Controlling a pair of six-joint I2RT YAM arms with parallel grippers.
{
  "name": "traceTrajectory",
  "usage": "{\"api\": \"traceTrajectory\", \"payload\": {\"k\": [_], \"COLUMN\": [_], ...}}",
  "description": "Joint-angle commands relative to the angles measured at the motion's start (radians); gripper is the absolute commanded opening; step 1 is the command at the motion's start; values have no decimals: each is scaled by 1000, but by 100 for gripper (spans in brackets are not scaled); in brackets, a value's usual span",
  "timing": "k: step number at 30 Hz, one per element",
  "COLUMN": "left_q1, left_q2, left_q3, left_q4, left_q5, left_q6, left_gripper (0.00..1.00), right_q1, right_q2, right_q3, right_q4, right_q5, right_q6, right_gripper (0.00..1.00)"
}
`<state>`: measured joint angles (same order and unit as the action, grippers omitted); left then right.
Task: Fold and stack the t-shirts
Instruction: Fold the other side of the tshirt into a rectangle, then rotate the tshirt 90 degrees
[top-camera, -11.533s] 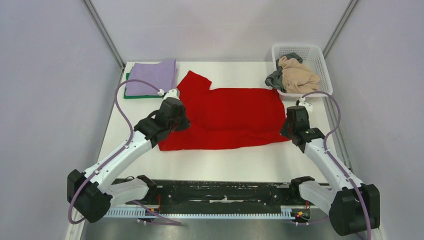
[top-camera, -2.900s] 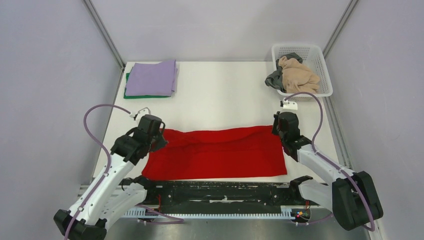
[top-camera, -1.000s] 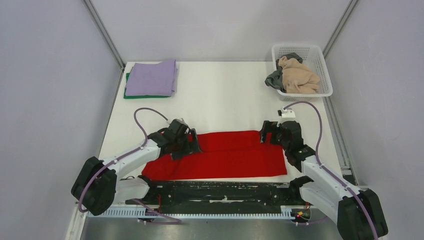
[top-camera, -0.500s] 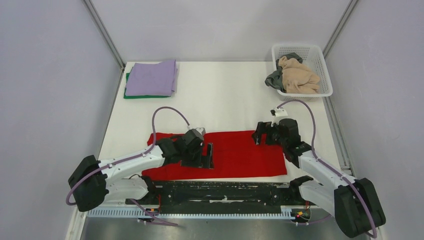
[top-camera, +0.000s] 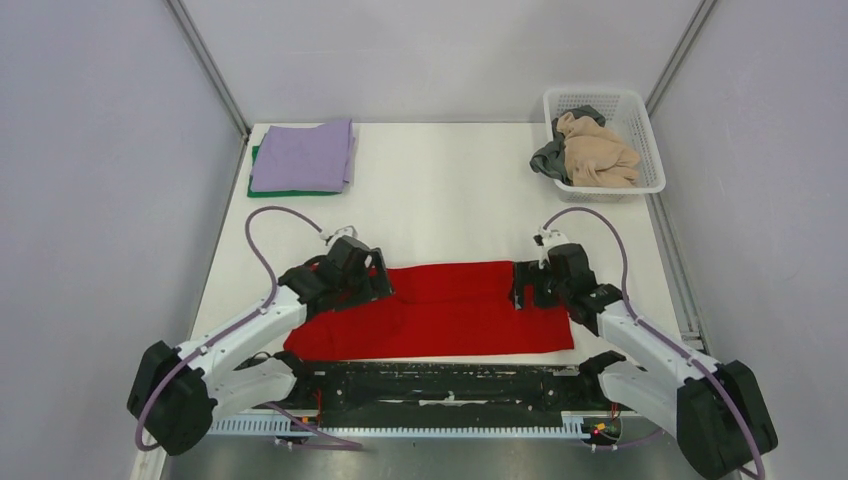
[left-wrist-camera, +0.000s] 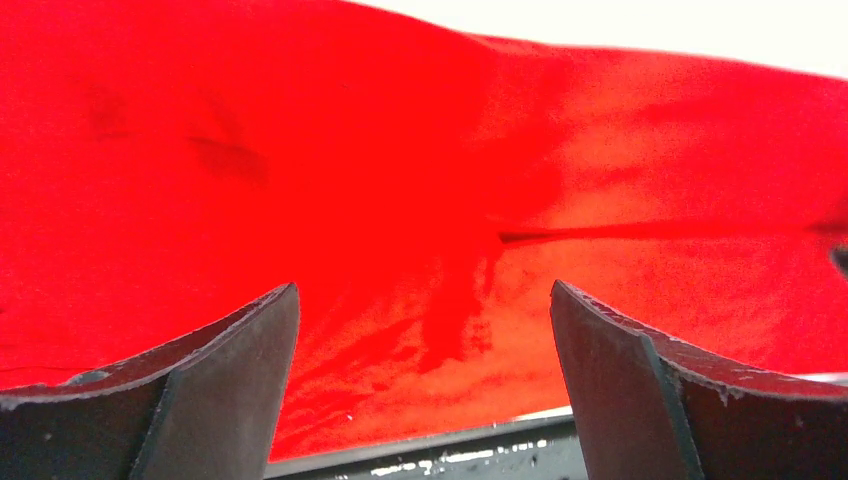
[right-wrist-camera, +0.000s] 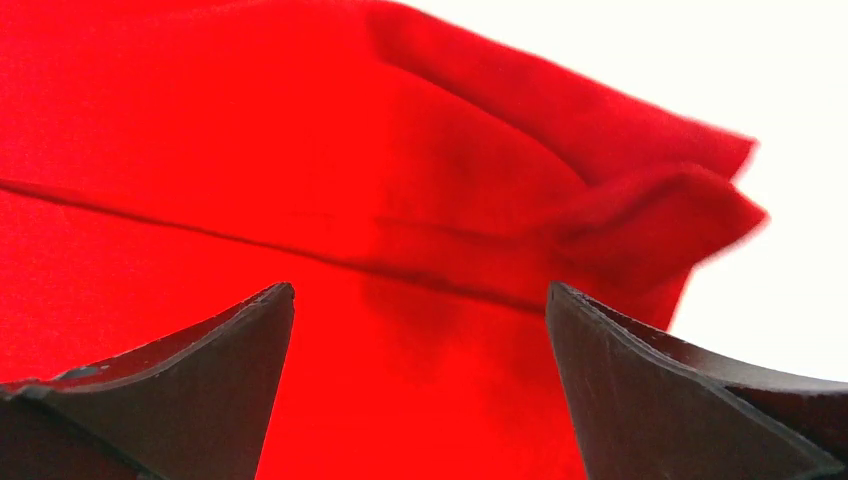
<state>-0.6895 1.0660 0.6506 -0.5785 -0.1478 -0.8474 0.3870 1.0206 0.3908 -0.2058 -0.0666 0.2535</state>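
The bright red t-shirt (top-camera: 450, 315) lies folded into a long strip along the table's near edge. My left gripper (top-camera: 378, 280) hovers open over its left part, and red cloth (left-wrist-camera: 420, 180) fills that wrist view between the spread fingers (left-wrist-camera: 230, 380). My right gripper (top-camera: 522, 285) stands open over the strip's right end; its wrist view shows a folded corner (right-wrist-camera: 650, 210) of the red shirt (right-wrist-camera: 300, 150) ahead of the fingers (right-wrist-camera: 640, 380). Neither gripper holds anything. A folded pale lilac t-shirt (top-camera: 303, 155) rests on a green one (top-camera: 262, 191) at the back left.
A white lattice basket (top-camera: 640, 130) stands at the back right with a beige garment (top-camera: 597, 155) and a grey one (top-camera: 548, 158) inside. The black base rail (top-camera: 450, 385) runs along the near edge, just below the red strip. Grey walls enclose the table.
My left gripper has pulled back to the left from over the strip's middle. The right gripper has shifted slightly nearer. Both stay open and the red shirt lies as before.
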Motion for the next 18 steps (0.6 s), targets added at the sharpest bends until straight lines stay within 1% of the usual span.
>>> {"api": "traceTrajectory", "payload": {"k": [1, 3, 5, 9, 12, 15, 18], "left_q1": [128, 178, 210, 251, 289, 326, 378], "left_q2": [-53, -56, -45, 5, 56, 99, 181], "left_q3": [-58, -83, -104, -131, -150, -155, -136], "left_q4": [28, 46, 72, 125, 172, 216, 298], "left_q5": [-5, 2, 18, 40, 56, 52, 66], "left_q6": [-26, -19, -17, -26, -38, -43, -27], "left_gripper": [100, 100, 100, 100, 100, 100, 100], "right_q1": [4, 5, 4, 4, -20, -69, -88], "right_q2": [-107, -138, -158, -173, -126, -33, 33], "right_q3": [-12, -18, -7, 59, 121, 193, 220], "right_q4": [-264, -329, -349, -260, -206, -176, -101], "right_q5": [185, 295, 341, 345, 410, 359, 284], "right_q6": [56, 103, 128, 114, 166, 201, 152], "right_gripper": [98, 98, 98, 98, 98, 98, 98]}}
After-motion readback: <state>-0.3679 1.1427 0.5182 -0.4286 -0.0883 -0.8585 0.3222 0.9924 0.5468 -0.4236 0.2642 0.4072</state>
